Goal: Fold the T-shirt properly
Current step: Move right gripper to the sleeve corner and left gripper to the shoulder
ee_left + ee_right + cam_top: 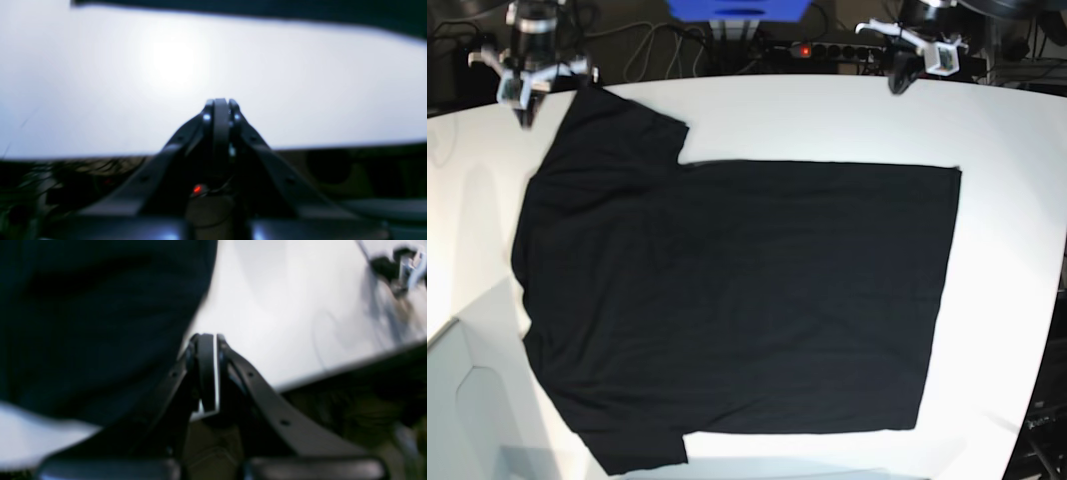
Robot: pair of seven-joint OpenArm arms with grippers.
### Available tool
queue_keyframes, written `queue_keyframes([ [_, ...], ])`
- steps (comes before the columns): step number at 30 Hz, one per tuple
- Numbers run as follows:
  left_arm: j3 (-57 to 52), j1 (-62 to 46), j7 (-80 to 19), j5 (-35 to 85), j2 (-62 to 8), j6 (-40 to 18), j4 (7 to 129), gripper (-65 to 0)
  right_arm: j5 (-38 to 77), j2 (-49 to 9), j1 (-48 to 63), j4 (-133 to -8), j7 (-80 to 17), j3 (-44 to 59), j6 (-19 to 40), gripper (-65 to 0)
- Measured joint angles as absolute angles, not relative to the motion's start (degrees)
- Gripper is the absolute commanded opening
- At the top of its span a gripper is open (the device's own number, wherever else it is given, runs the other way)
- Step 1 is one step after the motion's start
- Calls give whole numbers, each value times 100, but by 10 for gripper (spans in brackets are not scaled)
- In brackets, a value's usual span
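The T-shirt lies flat (plain side up) on the white table; beyond its far edge, the left gripper and right gripper hover, fingers closed on nothing.

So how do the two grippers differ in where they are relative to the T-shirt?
The right gripper hangs at the T-shirt's upper sleeve, the cloth beside it. The left gripper hangs over bare white table, apart from the shirt. Both are shut and hold nothing.
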State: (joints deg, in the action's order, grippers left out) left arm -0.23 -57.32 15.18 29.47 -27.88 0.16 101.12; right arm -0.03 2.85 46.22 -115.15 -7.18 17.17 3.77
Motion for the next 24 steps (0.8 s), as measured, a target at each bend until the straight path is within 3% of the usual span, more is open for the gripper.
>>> queue_keyframes([
  [6, -985, -5684, 169, 2967, -2392, 3, 10790, -650, 792, 307, 3229, -11518, -2401, 2324, 1931, -464],
  [10, -1758, -5317, -777, 2976, -1848, -1, 10993, -650, 1857, 285, 2357, -11537, -3865, 3291, 2349, -405],
  [15, -2248, -4860, -1590, 2987, -1575, -60, 11008, -650, 3057, -21, 1288, -11467, -6027, 4466, 3236, -361],
  [19, -2462, -4659, -2021, 2985, -1310, -799, 11015, -650, 3868, -91, 436, -11150, -7762, 5568, 3647, -352],
  [24, -2963, -4250, -2810, 2965, -843, -1127, 10993, -650, 3959, -333, -58, -10068, -8062, 6173, 3861, -352],
])
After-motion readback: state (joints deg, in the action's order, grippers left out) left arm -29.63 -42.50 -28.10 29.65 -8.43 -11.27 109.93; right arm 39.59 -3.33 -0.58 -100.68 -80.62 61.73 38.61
